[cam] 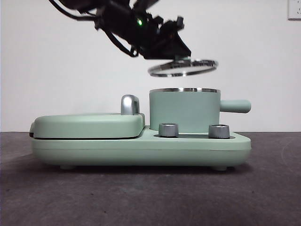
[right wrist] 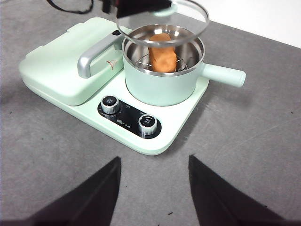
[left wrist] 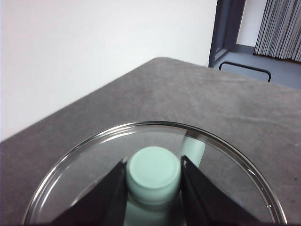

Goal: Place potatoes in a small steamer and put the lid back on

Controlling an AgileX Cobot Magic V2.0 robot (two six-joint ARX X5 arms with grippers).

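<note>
The mint-green small steamer (cam: 184, 110) stands on its base unit with its stubby handle pointing right. Inside it an orange-brown potato (right wrist: 162, 52) rests on a wire rack. The lid (cam: 182, 67), glass with a steel rim, hangs tilted a little above the steamer's rim. My left gripper (left wrist: 154, 175) is shut on the lid's mint-green knob (left wrist: 154, 173). In the front view that arm comes down from the upper left. My right gripper (right wrist: 154, 188) is open, pulled back over the bare table short of the steamer (right wrist: 162, 70), holding nothing.
A flat mint-green griddle cover (cam: 87, 125) with a chrome handle (cam: 130, 104) lies left of the pot on the same base (cam: 141, 150). Two steel dials (cam: 169, 130) sit on the base's front. Dark grey table (cam: 141, 197) spreads around.
</note>
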